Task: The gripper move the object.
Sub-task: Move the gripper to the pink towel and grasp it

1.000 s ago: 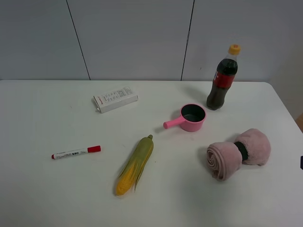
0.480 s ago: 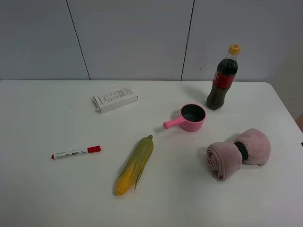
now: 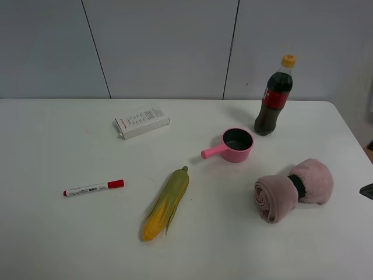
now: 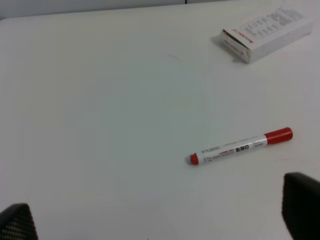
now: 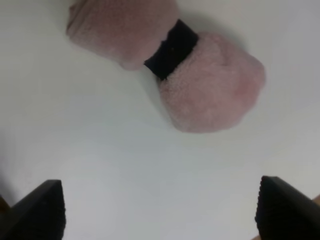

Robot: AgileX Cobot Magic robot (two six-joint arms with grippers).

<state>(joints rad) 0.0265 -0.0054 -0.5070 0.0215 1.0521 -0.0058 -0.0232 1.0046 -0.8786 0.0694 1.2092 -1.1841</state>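
Note:
The object is a fuzzy dusty-pink rolled towel [image 3: 293, 188] cinched by a black band, lying on the white table at the right. It also shows in the right wrist view [image 5: 170, 60]. My right gripper [image 5: 160, 212] is open, its black fingertips [image 5: 37, 210] wide apart and clear of the towel, with bare table between. Only a dark tip of it [image 3: 367, 191] shows at the right edge of the exterior high view. My left gripper [image 4: 160, 220] is open and empty above the table's left part, near a red marker [image 4: 241, 146].
A glossy pink small pot [image 3: 231, 146] and a cola bottle [image 3: 274, 96] stand behind the towel. A corn cob [image 3: 167, 202] lies mid-table, a red marker [image 3: 93, 188] at the left, a white box [image 3: 141, 122] behind it. The table's right edge [image 3: 355, 140] runs close to the towel.
A dark part of the right gripper left the exterior view's right edge and now shows there again, a little higher. The towel and other objects have not moved.

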